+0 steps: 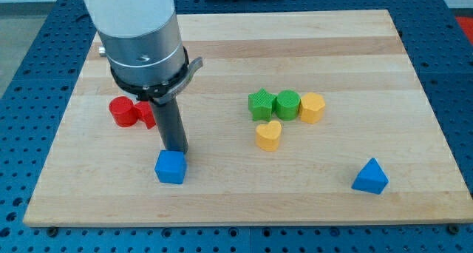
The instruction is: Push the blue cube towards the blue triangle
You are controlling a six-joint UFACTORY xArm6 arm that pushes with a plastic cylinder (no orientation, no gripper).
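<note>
The blue cube sits on the wooden board at the view's lower left. The blue triangle lies at the view's lower right, far from the cube. My tip is at the cube's top edge, just above it in the view, touching or nearly touching it. The rod rises from there into the arm's large grey and white body at the view's upper left.
Two red blocks lie left of the rod, partly hidden by it. A green star, a green round block and a yellow block form a row at centre, with a yellow heart just below.
</note>
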